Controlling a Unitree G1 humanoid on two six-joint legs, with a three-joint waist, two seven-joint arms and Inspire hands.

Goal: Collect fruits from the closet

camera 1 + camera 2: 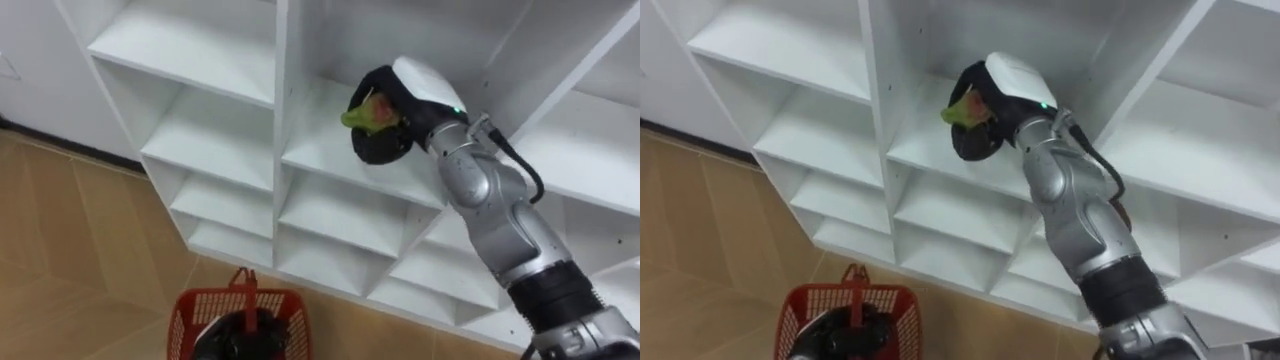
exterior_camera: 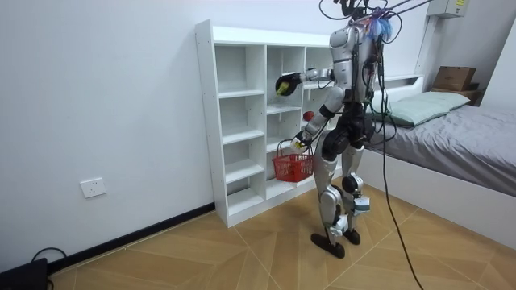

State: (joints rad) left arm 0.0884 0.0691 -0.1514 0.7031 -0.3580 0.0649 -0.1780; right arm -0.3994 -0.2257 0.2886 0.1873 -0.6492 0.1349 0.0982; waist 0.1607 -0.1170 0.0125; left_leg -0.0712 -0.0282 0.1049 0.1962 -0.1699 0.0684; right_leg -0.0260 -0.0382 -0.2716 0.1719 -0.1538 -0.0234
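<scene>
Room view, basket [image 2: 292, 169], fruit [image 2: 279, 89] in R hand [image 2: 287, 81]

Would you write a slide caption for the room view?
At the white shelves, the right robot hand grips a green fruit; the left robot hand carries a red basket.

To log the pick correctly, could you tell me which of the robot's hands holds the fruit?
The right hand, up at the closet's middle column, grips the green fruit; the left hand hangs low, carrying the red basket.

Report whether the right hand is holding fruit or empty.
Holding. The right hand is curled round a green-yellow fruit at the closet shelf; the left hand grips the red basket.
</scene>
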